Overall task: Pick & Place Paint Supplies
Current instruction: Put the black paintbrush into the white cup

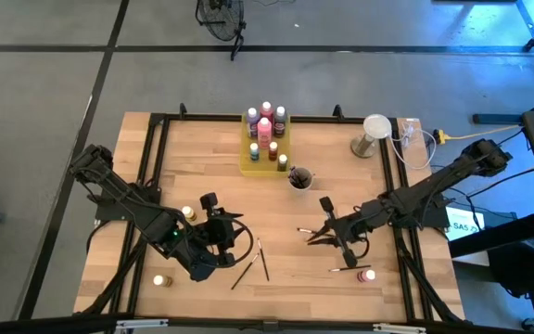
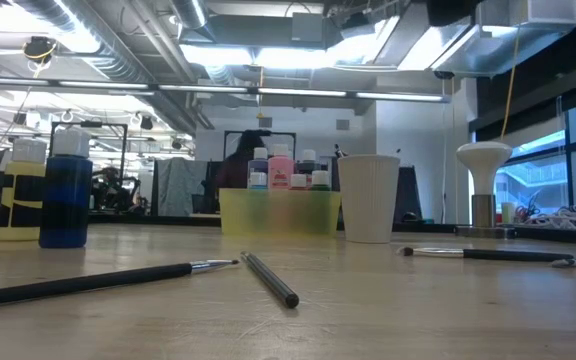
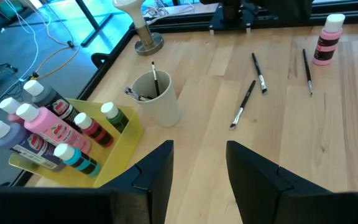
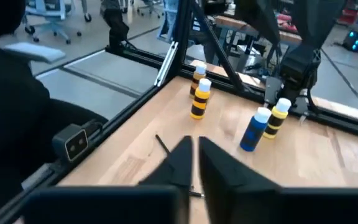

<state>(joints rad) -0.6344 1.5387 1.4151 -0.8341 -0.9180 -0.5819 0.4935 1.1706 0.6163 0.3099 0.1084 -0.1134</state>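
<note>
A translucent yellow tray (image 1: 248, 165) at the far middle of the wooden table (image 1: 341, 195) holds a cluster of upright paint bottles (image 1: 266, 129), with a pale cup (image 1: 300, 176) of brushes just beside its near right corner. Loose brushes (image 1: 263, 260) lie well nearer than the tray. There the left gripper (image 3: 197, 171) hovers, fingers spread and empty. To its right the right gripper (image 4: 194, 158) hovers, fingers almost pressed together, holding nothing.

From overhead we look straight down on the whole table (image 1: 341, 199). At tabletop height we look level across it; both views share the yellow tray (image 1: 248, 160) and white cup (image 2: 368, 198).
</note>
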